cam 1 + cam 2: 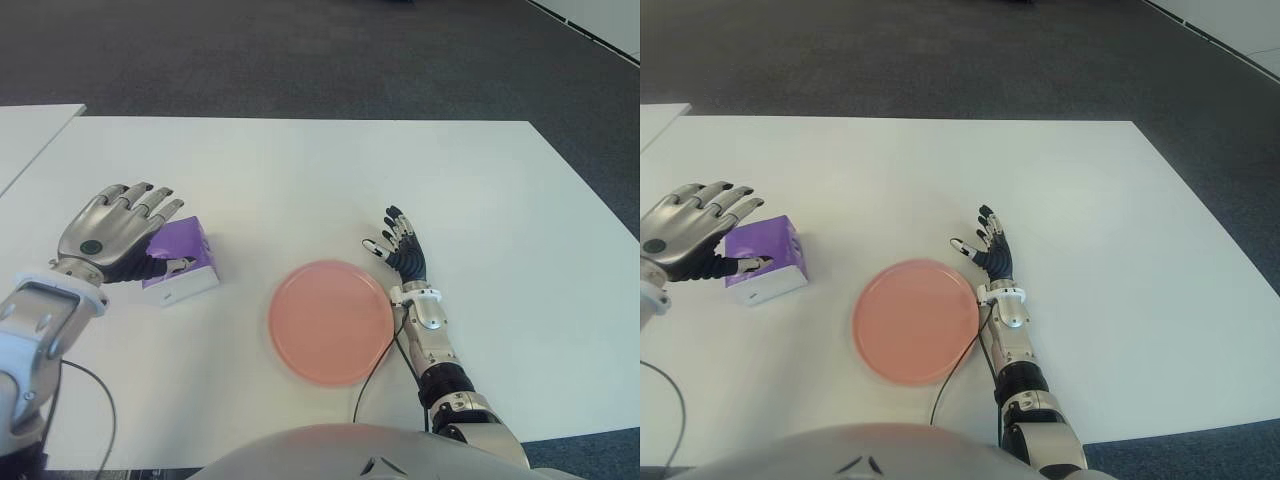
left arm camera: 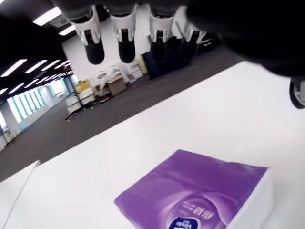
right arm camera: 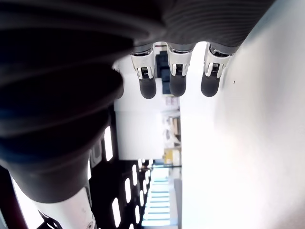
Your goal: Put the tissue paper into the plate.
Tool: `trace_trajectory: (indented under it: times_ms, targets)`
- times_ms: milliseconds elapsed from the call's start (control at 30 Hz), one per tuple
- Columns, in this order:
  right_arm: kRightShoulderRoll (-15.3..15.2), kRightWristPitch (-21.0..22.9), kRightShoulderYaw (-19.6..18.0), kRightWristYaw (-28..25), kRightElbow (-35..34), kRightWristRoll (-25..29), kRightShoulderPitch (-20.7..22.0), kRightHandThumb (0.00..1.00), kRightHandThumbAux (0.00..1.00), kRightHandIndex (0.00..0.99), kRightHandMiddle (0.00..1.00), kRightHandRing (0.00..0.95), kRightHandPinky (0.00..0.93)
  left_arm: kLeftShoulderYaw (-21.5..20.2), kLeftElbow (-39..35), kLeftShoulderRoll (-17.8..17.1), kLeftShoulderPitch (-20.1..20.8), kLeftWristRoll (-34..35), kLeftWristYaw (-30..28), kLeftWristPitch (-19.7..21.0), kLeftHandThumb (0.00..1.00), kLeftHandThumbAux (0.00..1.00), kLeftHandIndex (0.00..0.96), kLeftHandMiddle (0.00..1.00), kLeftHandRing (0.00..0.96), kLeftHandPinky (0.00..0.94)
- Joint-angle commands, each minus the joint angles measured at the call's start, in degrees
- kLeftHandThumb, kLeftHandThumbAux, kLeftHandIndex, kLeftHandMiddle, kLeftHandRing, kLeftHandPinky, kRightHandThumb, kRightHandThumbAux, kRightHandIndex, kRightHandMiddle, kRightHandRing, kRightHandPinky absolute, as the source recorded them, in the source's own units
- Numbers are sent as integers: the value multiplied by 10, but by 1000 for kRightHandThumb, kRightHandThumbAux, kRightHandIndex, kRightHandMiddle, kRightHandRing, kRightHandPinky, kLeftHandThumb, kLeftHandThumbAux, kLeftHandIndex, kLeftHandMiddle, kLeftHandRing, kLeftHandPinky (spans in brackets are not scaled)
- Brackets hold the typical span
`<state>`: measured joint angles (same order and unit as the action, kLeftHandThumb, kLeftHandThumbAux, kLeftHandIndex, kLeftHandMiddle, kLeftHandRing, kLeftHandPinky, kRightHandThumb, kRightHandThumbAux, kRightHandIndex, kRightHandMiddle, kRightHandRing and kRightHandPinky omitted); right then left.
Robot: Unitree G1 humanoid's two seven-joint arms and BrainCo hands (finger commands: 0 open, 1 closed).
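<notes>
Purple-and-white tissue paper pack lies flat on the white table, on the robot's left, well apart from the plate. Pink round plate sits on the table in front of the robot's body, near the front edge, with nothing in it. Left hand is above and just beside the pack on its left side, palm down, fingers extended and spread; the thumb shows against the pack's near white edge in the eye views, but contact cannot be confirmed. Left wrist view shows the fingertips held clear above the pack's purple top face, nothing enclosed, so the hand is wide and not gripping. Right hand shows just right of the plate's far rim, fingers straight and slightly fanned, pointing away from the robot, holding nothing; right wrist view shows three extended fingertips alongside the bare white surface. A dark cable runs from the right forearm along the plate's right edge toward the robot's body. Dark grey carpet lies beyond the table's far edge.
</notes>
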<state>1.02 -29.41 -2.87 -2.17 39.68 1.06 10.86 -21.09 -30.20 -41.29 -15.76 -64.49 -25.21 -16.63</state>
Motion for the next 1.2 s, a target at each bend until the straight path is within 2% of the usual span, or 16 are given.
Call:
trace_trajectory:
  times_ms: [33,200,667,933,1200]
  targets:
    - [3,55,1,2,51,-2,-57,8,818,0,0,0,0,12,33,-34,-10,31,36,-35,193,160,0,0,0,0]
    - [2,56,1,3,51,-1,-57,11,820,0,0,0,0,24,67,-55,-6,62,56,-56,250,131,0,0,0,0]
    - [0,51,1,2,50,-2,-60,17,824,0,0,0,0,45,102,-75,-5,89,82,-61,313,104,0,0,0,0]
    - [0,55,0,2,52,-2,-58,16,820,0,0,0,0,50,106,-80,-8,94,81,-58,329,99,0,0,0,0]
    - [0,65,1,5,46,-2,-60,14,811,0,0,0,0,52,98,-90,-16,105,54,-52,333,98,0,0,0,0]
